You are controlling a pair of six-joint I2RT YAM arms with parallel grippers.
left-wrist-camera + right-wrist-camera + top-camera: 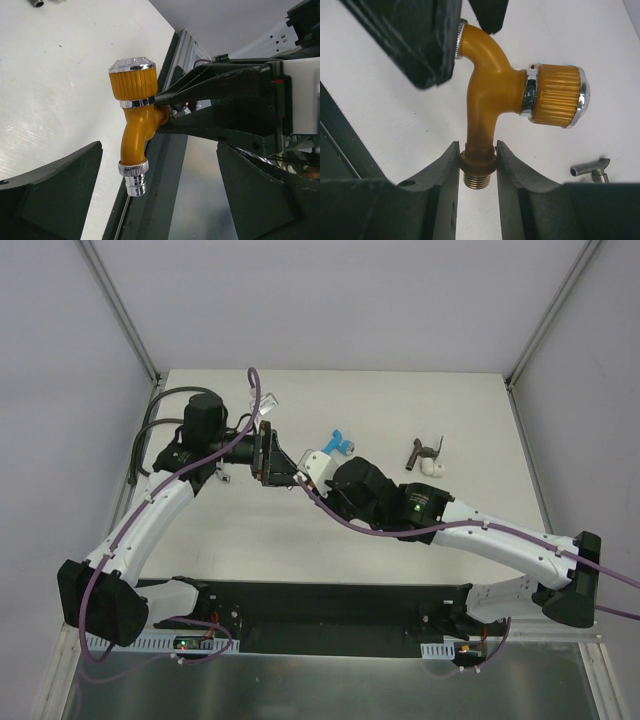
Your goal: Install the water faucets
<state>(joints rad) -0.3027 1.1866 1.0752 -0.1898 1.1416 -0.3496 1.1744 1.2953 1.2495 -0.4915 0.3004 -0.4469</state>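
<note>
The shiny orange faucet (487, 85) is held off the table by my right gripper (478, 152), which is shut on the collar just above its threaded end. In the left wrist view the orange faucet (136, 125) hangs with its silver spout end between my left gripper's (159, 165) wide-open fingers, touching neither. In the top view the two grippers meet left of the table's middle, left gripper (268, 455) and right gripper (305, 472), and they mostly hide the faucet. The blue faucet (338, 443) and the dark grey-brown faucet (425, 450) lie on the table behind them.
A white elbow fitting (433, 468) lies by the grey-brown faucet, which also shows in the right wrist view (592, 170). A black hose (150, 435) loops at the far left. Walls close the back and sides.
</note>
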